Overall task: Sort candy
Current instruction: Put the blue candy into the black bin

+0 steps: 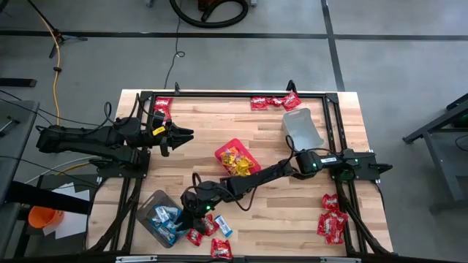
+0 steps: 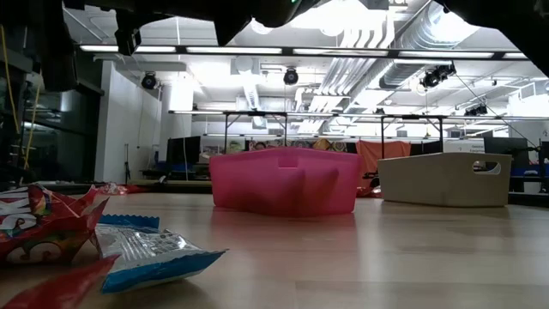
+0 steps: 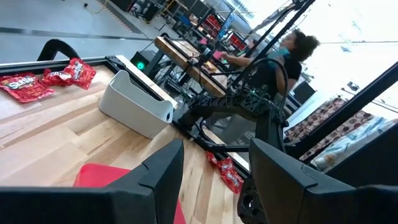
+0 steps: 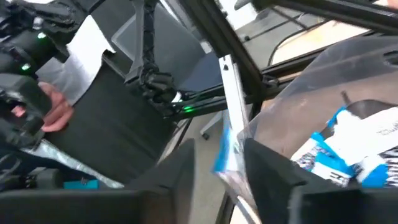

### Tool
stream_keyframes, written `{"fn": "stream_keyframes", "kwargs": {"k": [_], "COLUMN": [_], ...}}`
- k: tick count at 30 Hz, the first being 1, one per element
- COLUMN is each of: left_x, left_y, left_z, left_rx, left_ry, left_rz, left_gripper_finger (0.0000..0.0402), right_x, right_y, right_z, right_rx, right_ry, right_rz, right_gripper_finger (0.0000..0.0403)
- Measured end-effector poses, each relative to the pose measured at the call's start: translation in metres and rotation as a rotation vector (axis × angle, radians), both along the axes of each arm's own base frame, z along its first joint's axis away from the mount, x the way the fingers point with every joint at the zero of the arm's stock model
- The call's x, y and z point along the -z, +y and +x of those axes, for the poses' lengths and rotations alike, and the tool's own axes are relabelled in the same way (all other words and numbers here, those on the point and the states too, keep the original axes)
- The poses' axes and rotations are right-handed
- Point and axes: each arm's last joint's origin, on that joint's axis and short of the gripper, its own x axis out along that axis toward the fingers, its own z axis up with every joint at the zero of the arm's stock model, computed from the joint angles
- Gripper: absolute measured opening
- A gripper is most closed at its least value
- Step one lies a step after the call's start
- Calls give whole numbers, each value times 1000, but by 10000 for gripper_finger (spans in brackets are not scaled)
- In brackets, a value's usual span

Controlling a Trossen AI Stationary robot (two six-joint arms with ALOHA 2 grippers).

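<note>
The right gripper (image 1: 191, 210) reaches across the wooden table (image 1: 256, 212) to the rim of the clear tub (image 1: 150, 207) at the near left corner. In the right wrist view its fingers (image 4: 273, 171) stand a little apart with a blue-and-white candy packet (image 4: 225, 149) between them, over the tub's edge; whether they grip it I cannot tell. More blue-and-white packets (image 4: 348, 152) lie inside the tub.

The left gripper (image 1: 179, 137) hangs over the table's left side, its 2 fingers (image 3: 163, 168) partly open with nothing between them.

The red bin (image 1: 238, 157) of yellow candy (image 1: 240, 162) sits mid-table, just beside the right arm's forearm. The grey tub (image 1: 303, 128) stands toward the far right. Red packets lie scattered: a group at the far edge (image 1: 274, 101), 2 at the far left corner (image 1: 162, 107), a cluster at the near right (image 1: 333, 219), and several beside the clear tub (image 1: 208, 234), with a blue-and-white packet (image 1: 224, 227) among them.

In the left wrist view a person (image 3: 292, 53) sits at another bench beyond the table.
</note>
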Motion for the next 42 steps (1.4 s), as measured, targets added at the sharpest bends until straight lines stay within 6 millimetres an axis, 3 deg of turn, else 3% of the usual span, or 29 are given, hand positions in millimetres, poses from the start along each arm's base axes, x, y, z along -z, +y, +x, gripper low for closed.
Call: {"fn": "stream_keyframes", "kwargs": {"k": [5, 10, 16, 20, 24, 28, 33, 37, 42], "left_x": [0, 0, 0, 0, 0, 0, 0, 1, 5], "left_y": [0, 0, 0, 0, 0, 0, 0, -1, -3], "left_z": [0, 0, 0, 0, 0, 0, 0, 1, 8], "left_rx": [0, 0, 0, 0, 0, 1, 2, 35, 100], "left_ry": [0, 0, 1, 1, 1, 5, 6, 6, 35], "left_rz": [0, 0, 9, 9, 10, 35, 41, 11, -12], "left_gripper_finger": [170, 170, 170, 170, 170, 170, 170, 170, 170], "right_x": [0, -2, -50, -85, -121, -140, -135, -109, -79], "right_y": [-2, -16, -53, -75, -91, -101, -100, -85, -60], "right_z": [0, 2, -6, -30, -69, -105, -145, -184, -231], "right_rx": [-28, -73, -140, -112, -44, -3, 56, 172, 356], "right_ry": [8, 49, 49, 114, 221, 355, 488, 545, 515], "right_rz": [12, 47, 5, -212, -495, -639, -649, -595, -353], "right_gripper_finger": [206, 223, 217, 212, 207, 206, 206, 206, 206]}}
